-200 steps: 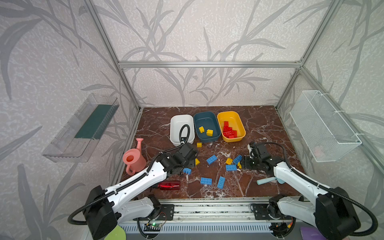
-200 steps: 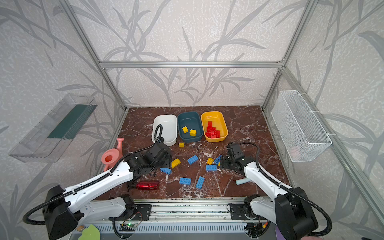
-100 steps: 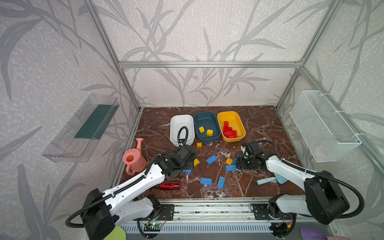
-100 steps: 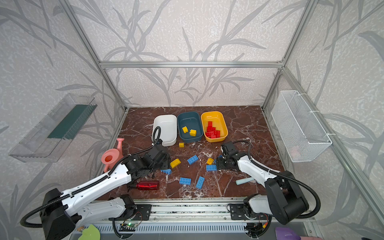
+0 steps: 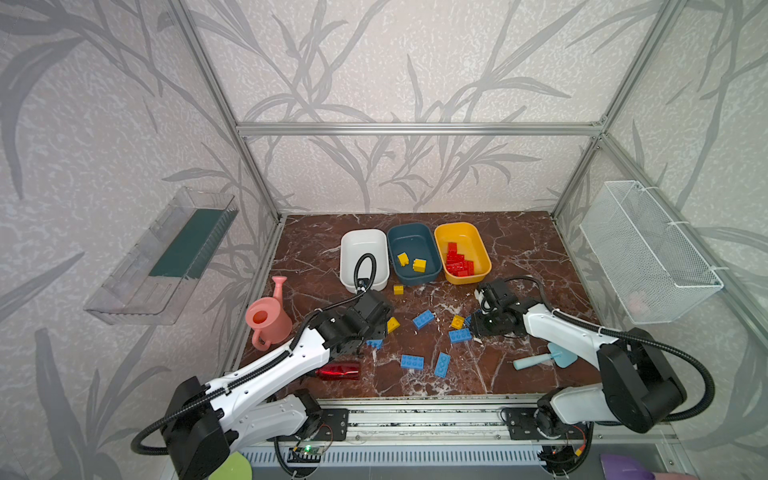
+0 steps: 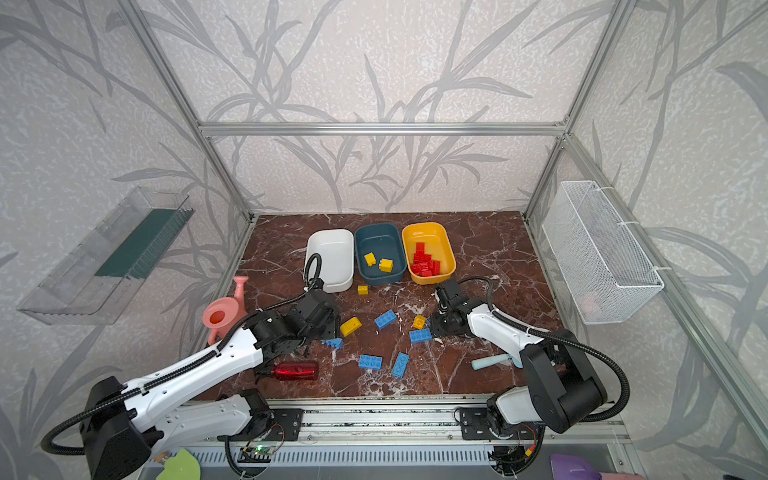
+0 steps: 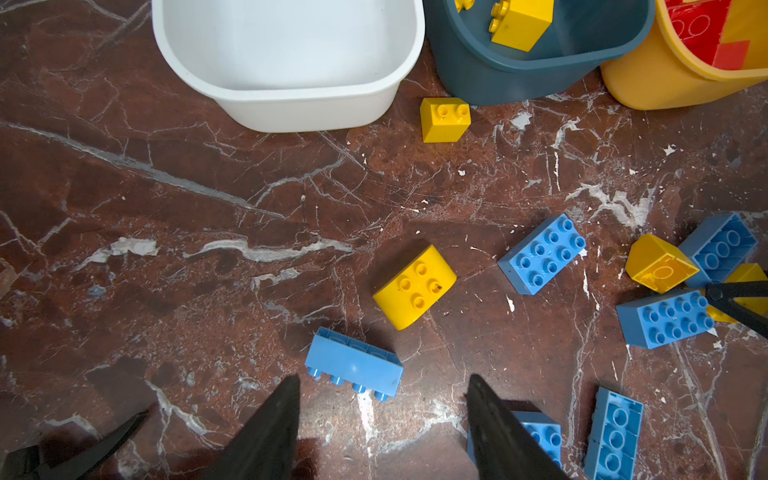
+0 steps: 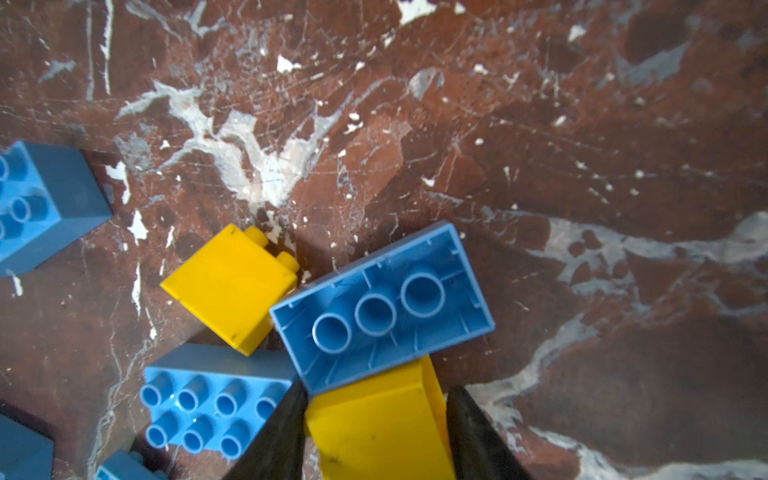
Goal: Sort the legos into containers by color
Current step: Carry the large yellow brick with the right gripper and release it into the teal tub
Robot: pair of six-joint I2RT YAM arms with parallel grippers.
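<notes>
The marble table (image 5: 523, 249) carries everything. At its back three tubs sit close side by side. The white tub (image 5: 361, 245) is straight ahead of the left hand (image 7: 382, 381) and well apart from it, and the teal tub (image 5: 409, 239) comes next along. The yellow tub (image 5: 473, 243) is the one nearest the right hand (image 8: 376, 390), though clear of it. A heap of red bricks (image 5: 459, 262) lies in the yellow tub, and a pair of yellow bricks (image 5: 419, 265) lies in the teal tub.

A pink watering can (image 5: 268, 322) stands well off to the left hand's left. A red spray bottle (image 5: 338, 371) lies on its side behind that hand, by the arm. A light blue scoop (image 5: 540, 359) lies behind the right hand, beside its arm.

The left hand is released, its fingers spread and grasping nothing. A tipped blue brick (image 7: 353, 365) lies on its side just ahead of the fingertips. A rounded yellow brick (image 7: 413, 286) sits a little farther ahead. A small yellow brick (image 7: 444, 118) stands far ahead, at the foot of the teal tub.

The right hand is clenched on a held yellow brick (image 8: 374, 432), with a finger pressed to each side. An upturned blue brick (image 8: 382, 307), hollow side up, rests against it just past the fingertips. A sideways yellow brick (image 8: 228, 286) touches the upturned one, and a studded blue brick (image 8: 216, 409) sits against one finger.
</notes>
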